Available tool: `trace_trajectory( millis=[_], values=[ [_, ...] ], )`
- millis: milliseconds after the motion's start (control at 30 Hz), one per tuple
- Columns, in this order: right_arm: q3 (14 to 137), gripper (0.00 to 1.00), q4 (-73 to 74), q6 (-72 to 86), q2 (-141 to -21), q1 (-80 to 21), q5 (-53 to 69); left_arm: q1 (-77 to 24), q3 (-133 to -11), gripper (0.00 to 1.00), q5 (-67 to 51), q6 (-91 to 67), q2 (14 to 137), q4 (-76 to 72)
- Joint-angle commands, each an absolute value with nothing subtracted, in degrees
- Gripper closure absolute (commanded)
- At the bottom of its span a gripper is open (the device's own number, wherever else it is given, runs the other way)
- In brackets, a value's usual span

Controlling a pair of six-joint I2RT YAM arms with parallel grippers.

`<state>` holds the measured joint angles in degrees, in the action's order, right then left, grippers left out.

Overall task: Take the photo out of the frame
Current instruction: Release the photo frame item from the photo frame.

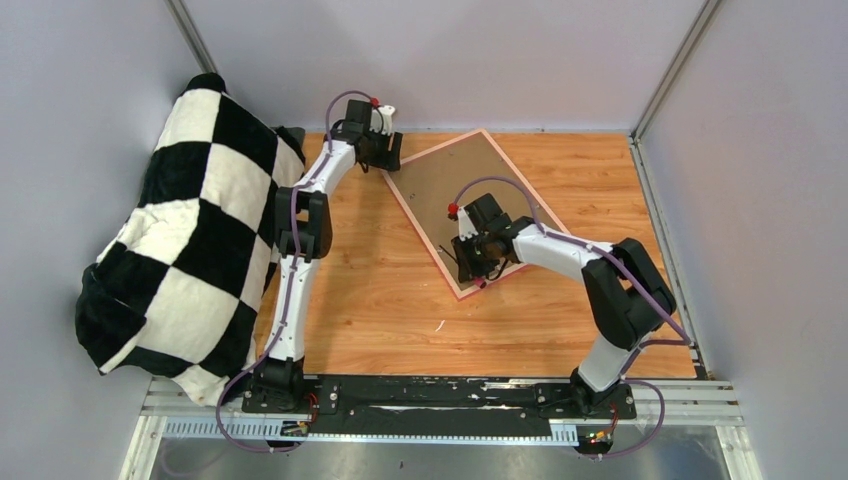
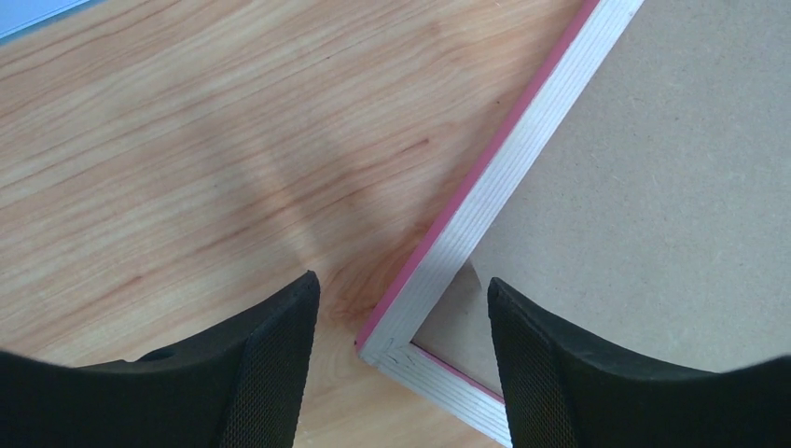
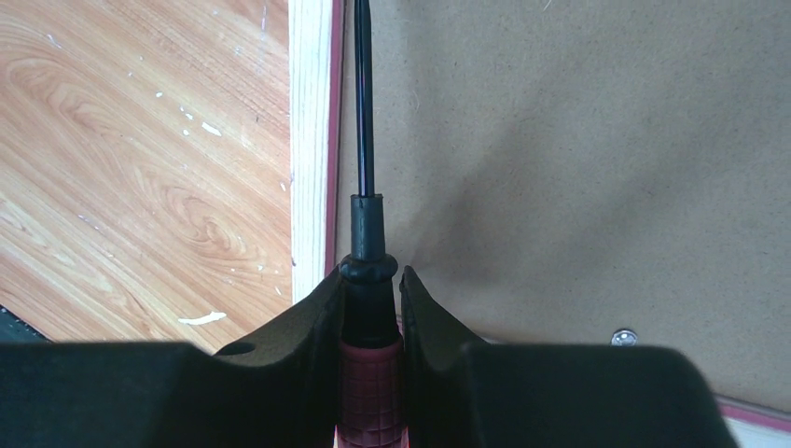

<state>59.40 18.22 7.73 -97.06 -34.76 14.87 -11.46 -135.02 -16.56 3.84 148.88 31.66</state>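
The frame [image 1: 422,235] lies face down and askew on the wooden table, its pink edge and pale back rail around a brown backing board [image 1: 450,185]. The photo is hidden under that board. My left gripper [image 1: 380,160] is open at the frame's far left corner. In the left wrist view that corner [image 2: 466,215] sits between the black fingers [image 2: 270,373], which touch nothing. My right gripper [image 1: 478,262] is shut on a screwdriver [image 3: 364,140] with a red handle. Its black shaft runs along the inner side of the frame rail [image 3: 308,140], over the backing board [image 3: 578,140].
A big black-and-white chequered cushion [image 1: 190,230] leans against the left wall, close to the left arm. Grey walls close in the table on three sides. A small metal screw [image 3: 623,336] sits on the board near the right gripper. White flecks [image 1: 438,326] dot the wood.
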Motion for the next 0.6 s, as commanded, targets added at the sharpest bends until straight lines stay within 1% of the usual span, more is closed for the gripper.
trace_trajectory(
  millis=[0, 100, 167, 333, 467, 533, 567],
  values=[
    [59.2, 1.00, 20.0, 6.5, -93.3, -35.2, 15.1, -12.1, -136.7, 0.33, -17.2, 3.0, 148.9, 33.4],
    [59.4, 1.00, 20.6, 6.1, -92.3, -35.2, 14.9, -12.1, -137.2, 0.41, -18.6, 2.7, 149.2, 33.4],
    [59.3, 1.00, 20.9, 5.7, -91.7, -35.2, 14.6, -12.1, -137.6, 0.49, -19.9, 2.7, 149.5, 33.4],
    [59.4, 1.00, 22.1, 4.4, -90.6, -35.2, 13.7, -12.1, -136.9, 0.63, -23.2, 1.5, 149.4, 33.2],
    [58.9, 1.00, 23.1, 3.3, -88.7, -34.4, 12.8, -12.2, -133.8, 0.64, -25.4, -1.4, 149.4, 32.8],
    [58.5, 1.00, 23.4, 3.1, -87.7, -33.7, 13.0, -12.2, -131.9, 0.60, -23.8, -2.3, 149.0, 32.7],
    [58.3, 1.00, 23.5, 3.0, -87.3, -33.3, 13.0, -12.1, -131.1, 0.59, -23.7, -2.6, 148.7, 32.5]
  ],
)
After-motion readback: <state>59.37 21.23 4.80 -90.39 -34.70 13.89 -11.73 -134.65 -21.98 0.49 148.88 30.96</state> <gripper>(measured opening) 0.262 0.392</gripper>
